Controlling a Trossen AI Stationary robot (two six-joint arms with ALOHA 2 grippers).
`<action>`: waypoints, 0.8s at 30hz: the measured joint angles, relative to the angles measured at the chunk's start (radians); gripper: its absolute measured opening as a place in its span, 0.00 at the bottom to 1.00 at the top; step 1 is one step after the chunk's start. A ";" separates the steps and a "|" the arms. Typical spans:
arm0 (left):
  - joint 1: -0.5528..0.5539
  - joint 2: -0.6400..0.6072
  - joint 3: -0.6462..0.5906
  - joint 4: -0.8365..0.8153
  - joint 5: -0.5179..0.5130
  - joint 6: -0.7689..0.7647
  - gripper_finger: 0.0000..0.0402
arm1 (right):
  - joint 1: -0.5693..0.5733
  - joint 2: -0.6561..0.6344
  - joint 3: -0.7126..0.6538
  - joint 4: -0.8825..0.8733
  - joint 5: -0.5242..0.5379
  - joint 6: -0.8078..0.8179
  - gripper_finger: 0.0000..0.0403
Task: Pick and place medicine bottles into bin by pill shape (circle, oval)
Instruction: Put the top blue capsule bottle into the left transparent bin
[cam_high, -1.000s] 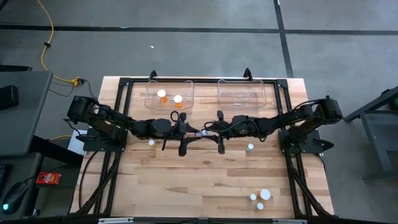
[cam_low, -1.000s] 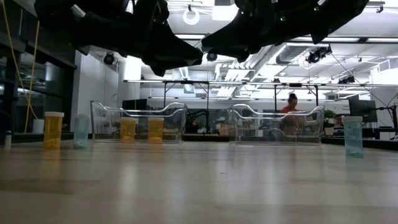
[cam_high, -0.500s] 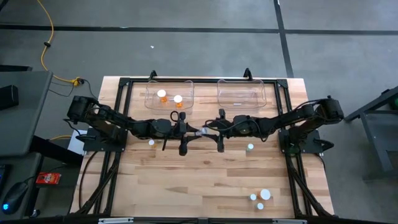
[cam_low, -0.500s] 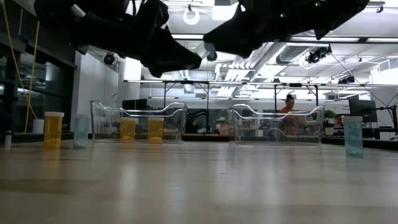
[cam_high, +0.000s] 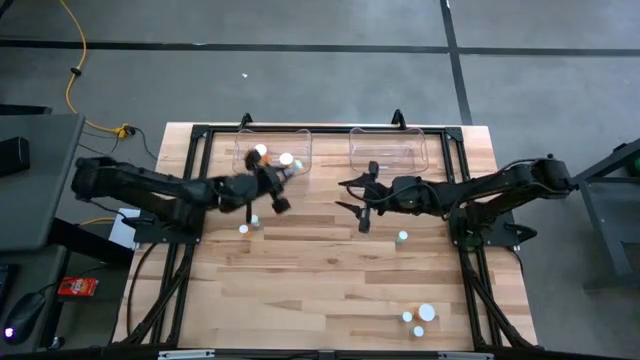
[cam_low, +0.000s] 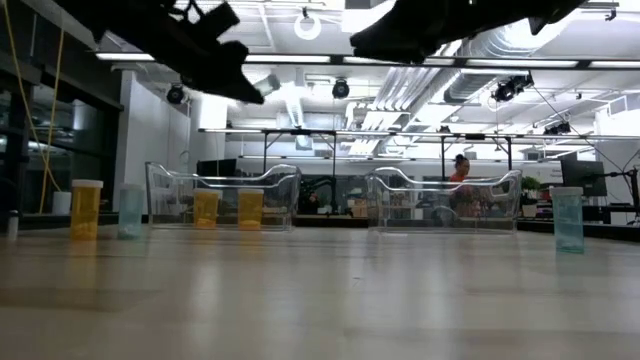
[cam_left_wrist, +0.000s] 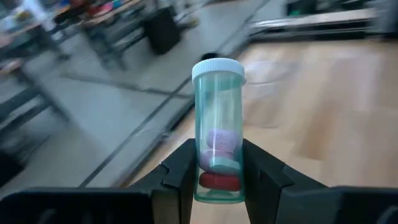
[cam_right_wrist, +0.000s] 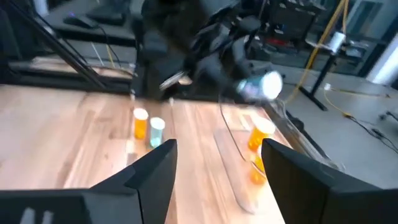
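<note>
My left gripper (cam_high: 276, 180) is shut on a pale teal medicine bottle (cam_left_wrist: 217, 134) with a white cap, high over the table beside the left clear bin (cam_high: 272, 150). Two orange bottles (cam_high: 286, 160) stand in that bin. The right clear bin (cam_high: 388, 150) sits beside it. My right gripper (cam_right_wrist: 214, 174) hangs open and bare over the table's middle (cam_high: 362, 205). An orange bottle (cam_right_wrist: 140, 123) and a teal one (cam_right_wrist: 157, 132) stand on their bases on the table's left part. Another teal bottle (cam_high: 402, 237) stands to the right. My left gripper pinches the teal bottle's lower body (cam_left_wrist: 219, 180), near its bottom, between its two fingers. The capped end (cam_left_wrist: 217, 68) sticks out past the fingertips. The bottle is lifted clear of the table, and pills show inside it near the fingers.
Three white-capped bottles (cam_high: 420, 318) stand close together at the near right of the wooden table. A black frame (cam_high: 200, 135) runs along the table's edges. A person (cam_low: 465, 175) shows in the room far behind the bins.
The two grippers met over the table's middle with the teal bottle between them. My right gripper has opened, let go and drawn back up and to the right. My left gripper has swung up and toward the left bin, turning, with the bottle still in its fingers.
</note>
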 joint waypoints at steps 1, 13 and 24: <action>0.040 -0.017 0.010 -0.046 0.017 -0.021 0.23 | -0.004 0.002 0.000 -0.010 0.006 0.003 0.57; 0.473 0.159 0.204 -0.581 0.367 -0.116 0.23 | -0.070 0.080 0.001 -0.023 0.010 0.043 0.57; 0.532 0.333 0.225 -0.584 0.326 -0.135 0.23 | -0.084 0.087 0.000 -0.035 0.009 0.076 0.57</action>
